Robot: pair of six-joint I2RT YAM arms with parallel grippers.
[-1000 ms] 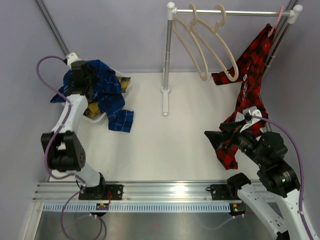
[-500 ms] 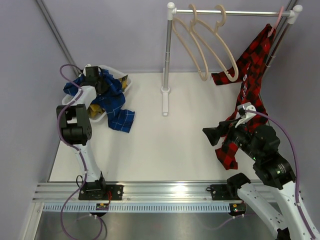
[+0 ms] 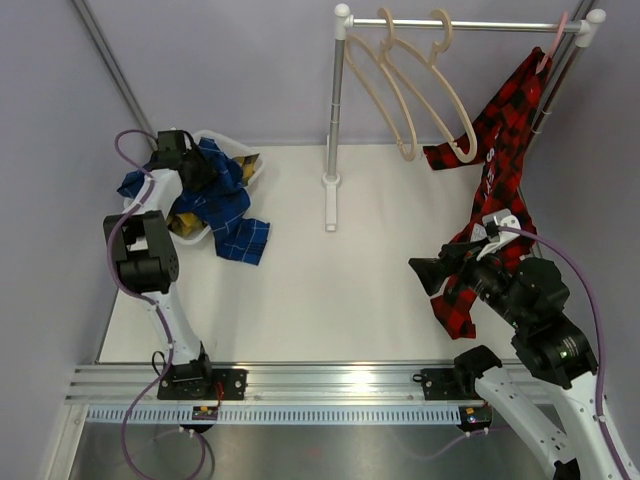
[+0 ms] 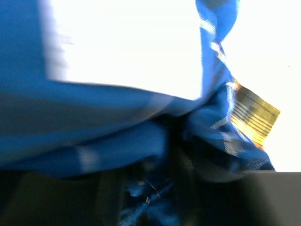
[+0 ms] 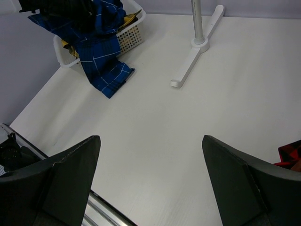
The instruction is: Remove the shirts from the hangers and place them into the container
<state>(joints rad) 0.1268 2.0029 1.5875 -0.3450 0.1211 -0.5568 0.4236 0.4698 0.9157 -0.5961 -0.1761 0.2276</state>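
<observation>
My left hand (image 3: 190, 165) is down over the basket (image 3: 256, 170) at the far left corner of the table (image 3: 330, 290), buried in the blue shirt (image 3: 225, 205). Its wrist camera shows only blurred blue cloth with a patch of the yellow shirt (image 4: 254, 117) beside it, so I cannot tell how far the fingers are apart or whether they have hold of the fabric. I judge this to be the drop-off of the blue shirt: most of it is heaped in the basket on top of the yellow one, but one tail hangs over the near rim onto the table. Next I need a clean release and a lift straight up without dragging cloth out, and that tail may need tucking in. The left arm is folded up tight, elbow high, wrist reaching back towards the corner. My right hand (image 5: 150, 139) is wide open and empty, held well above the table just beside the bottom of the red shirt (image 3: 500, 150), which hangs from the pinkish hanger (image 3: 548, 55) at the right end of the rack (image 3: 335, 100), beside two bare hangers (image 3: 400, 100). That shirt is the one left to do.
</observation>
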